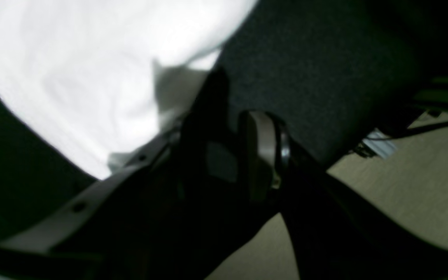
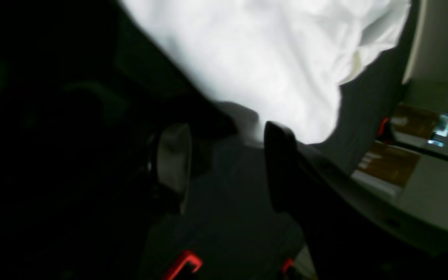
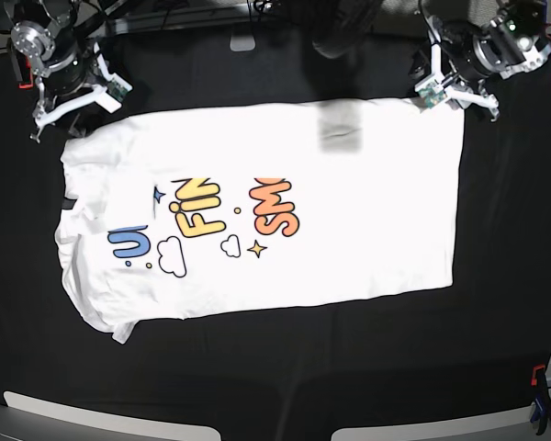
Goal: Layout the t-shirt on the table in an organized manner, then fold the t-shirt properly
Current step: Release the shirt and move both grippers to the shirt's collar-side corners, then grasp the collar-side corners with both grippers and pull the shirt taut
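White printed cloth t-shirt (image 3: 257, 216) lies print-up across the middle of the black-draped table; left gripper (image 3: 438, 87) and right gripper (image 3: 69, 115), both part-open and empty, flank its far corners.

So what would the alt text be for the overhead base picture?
A white t-shirt with colourful cartoon lettering lies spread print-up on a black-draped table. Two robot arms sit at its far corners, the left tool and right tool by the shirt's edge.
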{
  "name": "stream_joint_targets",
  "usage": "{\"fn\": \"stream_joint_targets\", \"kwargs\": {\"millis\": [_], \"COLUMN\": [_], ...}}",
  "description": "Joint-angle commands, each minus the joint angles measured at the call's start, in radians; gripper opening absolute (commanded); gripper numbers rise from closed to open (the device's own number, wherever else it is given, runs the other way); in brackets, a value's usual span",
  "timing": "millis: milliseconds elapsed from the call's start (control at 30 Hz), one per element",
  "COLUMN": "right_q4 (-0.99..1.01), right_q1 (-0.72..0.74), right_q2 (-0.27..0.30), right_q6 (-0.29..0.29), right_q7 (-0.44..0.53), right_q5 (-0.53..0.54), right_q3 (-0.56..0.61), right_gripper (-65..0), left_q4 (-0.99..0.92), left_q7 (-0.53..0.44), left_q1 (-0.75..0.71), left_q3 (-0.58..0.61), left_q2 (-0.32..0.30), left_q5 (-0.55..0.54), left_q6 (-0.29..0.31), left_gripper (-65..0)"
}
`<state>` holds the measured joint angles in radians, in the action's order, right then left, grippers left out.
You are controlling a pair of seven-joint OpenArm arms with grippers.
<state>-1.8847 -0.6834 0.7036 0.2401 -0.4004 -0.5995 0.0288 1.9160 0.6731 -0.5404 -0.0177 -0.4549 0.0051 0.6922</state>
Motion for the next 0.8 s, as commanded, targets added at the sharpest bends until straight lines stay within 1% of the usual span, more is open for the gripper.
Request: {"fn": "stream_joint_targets", "kwargs": {"millis": [0, 67, 133, 200, 267, 300, 333, 467, 533, 567, 633, 667, 700, 733, 767], "right_q4": [-0.013, -0.013, -0.006, 0.011, 0.039, 0.057, 0.074, 0.121, 0.129, 0.129, 0.129, 0.129, 0.129, 0.129, 0.129], "right_q1": [0.012, 0.037, 0.064, 0.09, 0.111, 0.12, 0.124, 0.126, 0.126, 0.127, 0.13, 0.133, 0.138, 0.141, 0.144], "right_q2": [0.014, 0.014, 0.014, 0.014, 0.015, 0.014, 0.014, 0.014, 0.014, 0.014, 0.014, 0.014, 0.013, 0.014, 0.014], "right_q6": [-0.015, -0.014, 0.009, 0.056, 0.119, 0.147, 0.158, 0.161, 0.18, 0.18, 0.162, 0.151, 0.142, 0.134, 0.124], "right_q7": [0.008, 0.008, 0.008, 0.023, 0.031, 0.035, 0.036, 0.039, 0.039, 0.041, 0.052, 0.053, 0.053, 0.053, 0.053], "right_q5": [-0.007, -0.005, 0.008, 0.018, 0.062, 0.065, 0.063, 0.053, 0.053, 0.053, 0.053, 0.054, 0.054, 0.056, 0.062], "right_q3": [-0.009, -0.009, -0.009, -0.009, -0.009, -0.009, -0.009, -0.009, -0.009, -0.009, -0.009, -0.009, -0.009, -0.009, -0.009], "right_gripper": [-35.4, -35.4, -35.4, -35.4, -35.4, -35.4, -35.4, -35.4, -35.4, -35.4, -35.5, -35.6, -37.8, -42.1, -47.8], "left_q4": [0.016, 0.016, 0.015, 0.015, 0.015, 0.015, 0.015, 0.015, 0.015, 0.015, 0.015, 0.015, 0.015, 0.015, 0.016], "left_q7": [-0.019, -0.024, -0.024, -0.018, -0.015, -0.015, -0.015, -0.014, -0.016, -0.017, -0.025, -0.044, -0.072, -0.098, -0.116], "left_q1": [-0.003, -0.003, -0.002, -0.003, -0.005, -0.005, -0.005, -0.005, -0.005, -0.004, -0.002, -0.002, -0.002, -0.002, -0.002], "left_q3": [0.0, 0.0, 0.0, 0.0, 0.0, 0.0, 0.0, 0.0, 0.0, 0.0, 0.0, 0.0, 0.0, 0.0, 0.0], "left_q2": [-0.011, -0.011, -0.011, -0.011, -0.011, -0.011, -0.011, -0.011, -0.011, -0.011, -0.011, -0.011, -0.011, -0.011, -0.011], "left_q5": [-0.005, -0.005, -0.005, -0.005, -0.005, -0.005, -0.005, -0.005, -0.005, -0.005, 0.001, 0.021, 0.042, 0.06, 0.071], "left_q6": [-0.001, -0.002, -0.028, -0.043, -0.042, -0.042, -0.042, -0.042, -0.042, -0.042, -0.042, -0.043, -0.056, -0.075, -0.09], "left_gripper": [-46.3, -46.3, -46.3, -46.3, -46.3, -46.3, -46.3, -46.3, -46.3, -46.3, -46.3, -46.3, -46.3, -46.3, -46.3]}}
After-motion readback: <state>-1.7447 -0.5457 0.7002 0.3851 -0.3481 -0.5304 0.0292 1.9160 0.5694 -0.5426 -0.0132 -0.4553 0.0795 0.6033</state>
